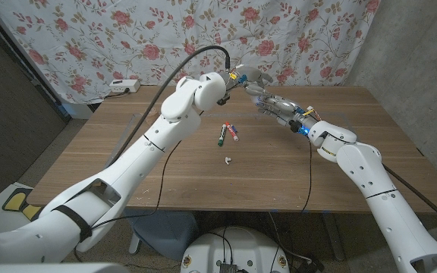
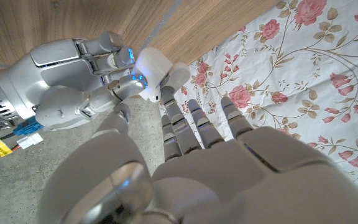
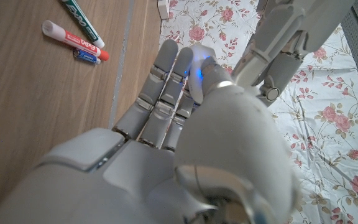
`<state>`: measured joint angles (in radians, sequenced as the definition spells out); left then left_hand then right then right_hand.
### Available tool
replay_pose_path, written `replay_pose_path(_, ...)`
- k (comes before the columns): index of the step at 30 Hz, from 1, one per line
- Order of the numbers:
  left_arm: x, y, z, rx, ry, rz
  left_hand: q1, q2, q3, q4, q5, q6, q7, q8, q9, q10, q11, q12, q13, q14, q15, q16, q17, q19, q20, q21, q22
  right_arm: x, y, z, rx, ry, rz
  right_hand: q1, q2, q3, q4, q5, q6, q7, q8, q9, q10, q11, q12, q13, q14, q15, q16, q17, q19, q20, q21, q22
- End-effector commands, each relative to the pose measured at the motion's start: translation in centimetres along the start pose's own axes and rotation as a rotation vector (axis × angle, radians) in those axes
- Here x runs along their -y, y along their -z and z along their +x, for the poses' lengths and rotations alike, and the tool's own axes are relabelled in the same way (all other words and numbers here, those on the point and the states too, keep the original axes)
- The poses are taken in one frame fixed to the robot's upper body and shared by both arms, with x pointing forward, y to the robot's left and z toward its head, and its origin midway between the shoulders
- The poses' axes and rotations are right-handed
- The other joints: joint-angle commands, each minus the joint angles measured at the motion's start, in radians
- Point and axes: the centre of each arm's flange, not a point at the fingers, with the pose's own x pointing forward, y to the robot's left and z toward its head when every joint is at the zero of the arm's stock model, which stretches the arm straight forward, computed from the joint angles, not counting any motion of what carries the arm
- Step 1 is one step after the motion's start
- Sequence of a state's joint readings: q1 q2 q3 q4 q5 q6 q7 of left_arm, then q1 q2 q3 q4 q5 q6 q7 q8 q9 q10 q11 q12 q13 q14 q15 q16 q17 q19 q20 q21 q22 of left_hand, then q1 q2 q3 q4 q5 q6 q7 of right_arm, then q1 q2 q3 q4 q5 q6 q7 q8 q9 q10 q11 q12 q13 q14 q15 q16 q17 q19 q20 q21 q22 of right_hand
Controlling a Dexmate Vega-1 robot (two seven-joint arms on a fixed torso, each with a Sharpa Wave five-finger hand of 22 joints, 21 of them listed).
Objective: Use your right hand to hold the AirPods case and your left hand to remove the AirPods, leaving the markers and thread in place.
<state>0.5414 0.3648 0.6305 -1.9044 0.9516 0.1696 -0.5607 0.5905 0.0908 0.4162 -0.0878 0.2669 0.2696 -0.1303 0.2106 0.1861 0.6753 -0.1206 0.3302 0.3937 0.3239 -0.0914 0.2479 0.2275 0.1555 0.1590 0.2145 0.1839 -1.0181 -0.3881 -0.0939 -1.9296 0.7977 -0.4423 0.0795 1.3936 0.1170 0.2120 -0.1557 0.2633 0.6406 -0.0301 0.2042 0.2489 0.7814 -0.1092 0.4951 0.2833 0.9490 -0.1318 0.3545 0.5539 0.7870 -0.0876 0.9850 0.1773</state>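
The right hand (image 2: 73, 84) holds the white AirPods case (image 2: 156, 73) up above the far middle of the bench (image 1: 165, 163), its lid end turned toward the left hand (image 2: 185, 155). That left hand hovers just beside the case, fingers (image 2: 178, 124) loosely spread and holding nothing, tips almost at the opening. The case lies straight ahead of those fingertips, so a short reach forward should meet it. The markers (image 1: 228, 133) lie on the bench below, close together.
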Motion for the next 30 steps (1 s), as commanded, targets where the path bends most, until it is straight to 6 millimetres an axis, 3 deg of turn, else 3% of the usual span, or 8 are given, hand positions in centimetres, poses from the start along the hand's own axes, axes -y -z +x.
replay_pose_path(1, 0.25, -0.07, 0.32, -0.002, 0.024, -0.016, -0.003, 0.005, 0.017, -0.009, 0.003, 0.009, 0.002, -0.002, -0.001, 0.024, -0.025, -0.002, -0.007, 0.015, -0.004, 0.005, -0.006, 0.007, 0.006, 0.003, 0.004, 0.04, 0.11, -0.03, -0.003, 0.002, 0.003, 0.000, 0.008, 0.000, 0.000, 0.003, 0.007, -0.007, 0.001, 0.001, 0.037, -0.028, 0.032, 0.107, 0.003, -0.105, -0.001, 0.005, -0.007, -0.094, 0.007, -0.001)
replay_pose_path(6, 0.45, -0.13, 0.46, 0.003, 0.034, -0.053, 0.024, 0.024, 0.049, -0.037, 0.013, 0.001, 0.004, -0.007, 0.000, 0.059, -0.051, 0.002, -0.006, 0.037, -0.019, 0.010, -0.012, 0.008, 0.009, 0.002, 0.004, 0.13, 0.14, -0.03, -0.003, 0.004, 0.004, 0.001, 0.009, 0.001, 0.001, 0.003, 0.007, -0.006, 0.001, 0.001, 0.036, -0.031, 0.032, 0.108, 0.003, -0.105, -0.001, 0.006, -0.008, -0.094, 0.009, -0.001)
replay_pose_path(8, 0.48, -0.19, 0.43, -0.002, 0.026, -0.047, 0.049, 0.036, 0.073, -0.060, 0.022, 0.000, 0.003, -0.008, 0.000, 0.094, -0.072, 0.015, 0.001, 0.051, -0.024, 0.011, -0.016, 0.011, 0.008, 0.003, 0.004, 0.15, 0.15, -0.03, -0.004, 0.003, 0.005, 0.000, 0.009, 0.001, 0.001, 0.003, 0.006, -0.006, 0.001, 0.001, 0.035, -0.030, 0.032, 0.108, 0.003, -0.105, -0.001, 0.006, -0.008, -0.094, 0.009, -0.001)
replay_pose_path(11, 0.51, -0.25, 0.44, 0.009, 0.019, -0.049, 0.077, 0.051, 0.091, -0.078, 0.029, -0.003, 0.000, -0.010, 0.000, 0.130, -0.077, 0.041, 0.015, 0.090, -0.047, 0.023, -0.011, 0.016, 0.006, 0.003, 0.003, 0.22, 0.20, -0.01, -0.004, 0.004, 0.007, 0.000, 0.010, 0.001, 0.001, 0.004, 0.006, -0.006, 0.000, 0.001, 0.037, -0.029, 0.032, 0.108, 0.004, -0.105, -0.001, 0.006, -0.009, -0.094, 0.010, -0.001)
replay_pose_path(14, 0.52, -0.34, 0.44, 0.003, 0.005, -0.041, 0.145, 0.060, 0.115, -0.104, 0.039, -0.002, -0.006, -0.012, 0.001, 0.142, -0.087, 0.068, 0.036, 0.100, -0.053, 0.026, -0.003, 0.024, 0.002, 0.004, 0.002, 0.25, 0.24, 0.01, -0.005, 0.003, 0.008, 0.000, 0.010, 0.001, 0.001, 0.003, 0.006, -0.007, 0.000, 0.001, 0.037, -0.029, 0.032, 0.107, 0.004, -0.105, -0.001, 0.006, -0.009, -0.094, 0.011, -0.001)
replay_pose_path(23, 0.66, -0.53, 0.43, 0.003, -0.012, -0.030, 0.242, 0.056, 0.129, -0.110, 0.048, -0.009, -0.018, -0.018, 0.002, 0.129, -0.095, 0.109, 0.083, 0.112, -0.072, 0.036, 0.015, 0.032, -0.001, 0.003, 0.000, 0.38, 0.24, 0.01, -0.005, 0.008, 0.010, 0.000, 0.009, 0.001, 0.001, 0.003, 0.005, -0.007, 0.000, 0.001, 0.036, -0.030, 0.031, 0.108, 0.005, -0.105, -0.001, 0.007, -0.011, -0.093, 0.014, -0.001)
replay_pose_path(30, 0.73, -0.48, 0.14, 0.012, -0.074, -0.054, 0.309, 0.048, 0.122, -0.106, 0.049, -0.031, -0.029, -0.024, 0.003, 0.118, -0.095, 0.156, 0.136, 0.126, -0.074, 0.058, 0.046, 0.039, -0.003, 0.002, -0.001, 0.43, 0.31, 0.03, -0.007, 0.009, 0.011, 0.000, 0.009, 0.001, 0.001, 0.003, 0.005, -0.007, 0.000, 0.001, 0.037, -0.031, 0.031, 0.108, 0.005, -0.105, -0.002, 0.007, -0.012, -0.093, 0.016, -0.001)
